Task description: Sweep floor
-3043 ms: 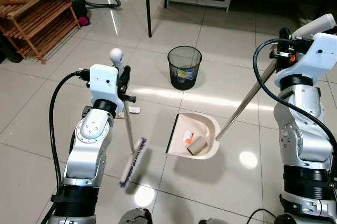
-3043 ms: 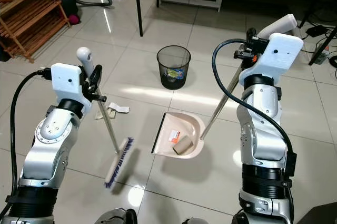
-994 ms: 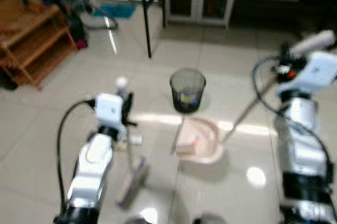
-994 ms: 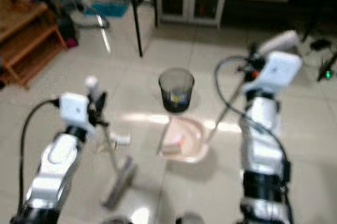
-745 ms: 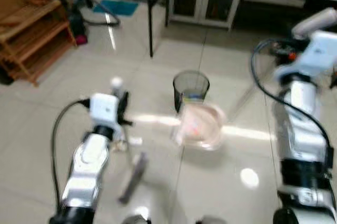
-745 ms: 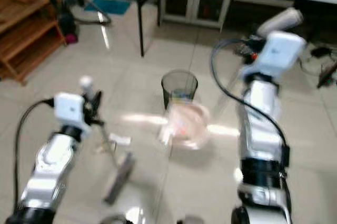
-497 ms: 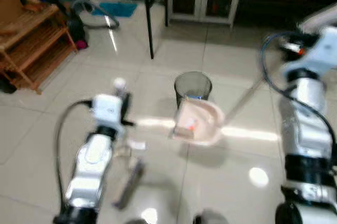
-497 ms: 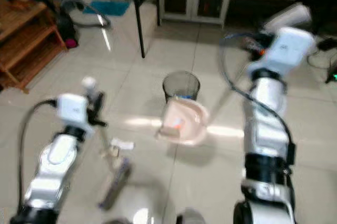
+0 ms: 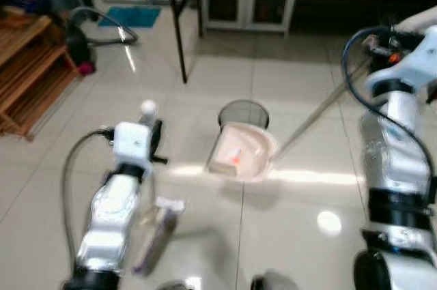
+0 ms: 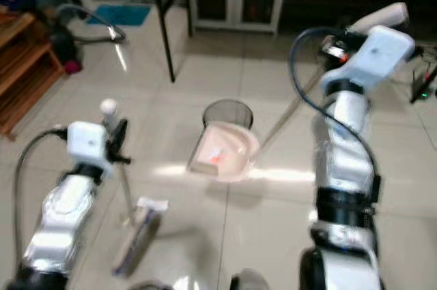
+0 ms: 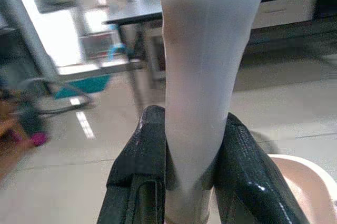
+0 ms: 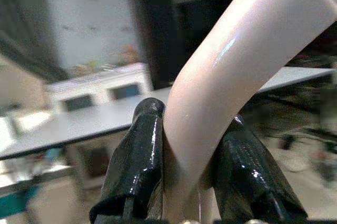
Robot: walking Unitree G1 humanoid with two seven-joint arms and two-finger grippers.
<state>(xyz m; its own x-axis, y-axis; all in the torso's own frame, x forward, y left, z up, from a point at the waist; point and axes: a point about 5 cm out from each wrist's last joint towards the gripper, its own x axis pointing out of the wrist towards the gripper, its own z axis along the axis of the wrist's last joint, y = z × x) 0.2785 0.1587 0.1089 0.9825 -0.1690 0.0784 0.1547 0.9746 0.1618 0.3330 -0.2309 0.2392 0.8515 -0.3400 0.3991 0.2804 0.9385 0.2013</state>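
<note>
Since three seconds ago your right hand [image 12: 184,166] has carried the dustpan [image 9: 240,155] forward over the tiled floor [image 9: 300,235], and it now hangs tilted just in front of the black mesh bin [image 9: 244,110], with an orange scrap showing inside it. Your right hand's fingers are clamped on the dustpan's long handle [image 9: 315,114]. Your left hand [image 11: 192,171] is clamped on the broom handle [image 11: 202,66], and the broom head [image 9: 156,242] rests on the floor at near left beside a white paper scrap [image 9: 171,203].
</note>
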